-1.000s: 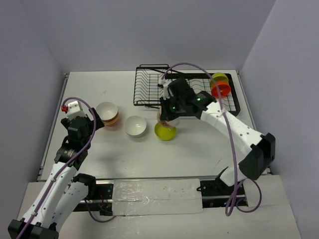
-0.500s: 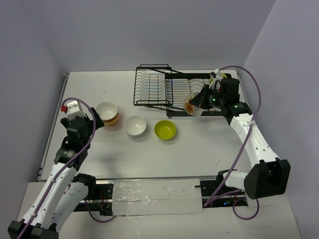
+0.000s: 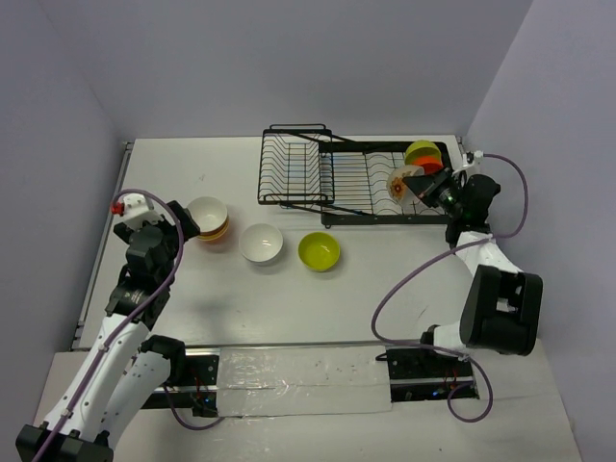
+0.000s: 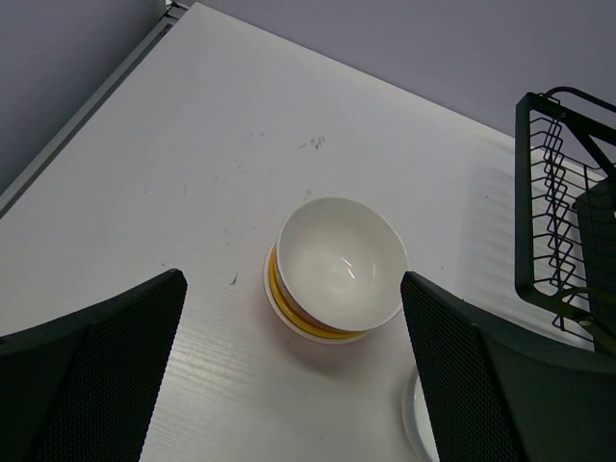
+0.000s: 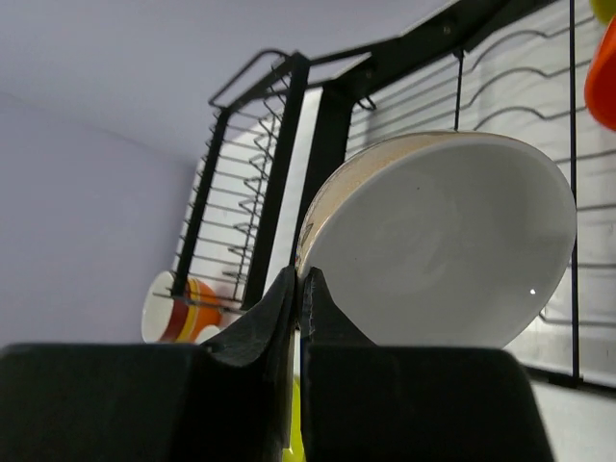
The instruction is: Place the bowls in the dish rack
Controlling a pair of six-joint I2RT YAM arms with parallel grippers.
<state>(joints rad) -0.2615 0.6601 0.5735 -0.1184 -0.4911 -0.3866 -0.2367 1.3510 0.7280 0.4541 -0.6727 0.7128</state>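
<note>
Top external: two single bowls (image 3: 262, 243) and one stack (image 3: 207, 219) on the table (image 3: 385, 284).

A black dish rack (image 3: 327, 178), lime-green bowl (image 3: 319, 251), white bowl (image 3: 261, 243), orange-striped bowl (image 3: 208, 218), orange-patterned bowl (image 3: 397, 183).

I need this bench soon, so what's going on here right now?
The right pincer is shut on the rim of a white bowl, holding it tilted over the dish rack, next to a green and orange bowl already standing there. The left pincer is open, hovering by a banded bowl, white inside. A plain white bowl and a lime-green bowl sit on the table, not yet loaded.
</note>
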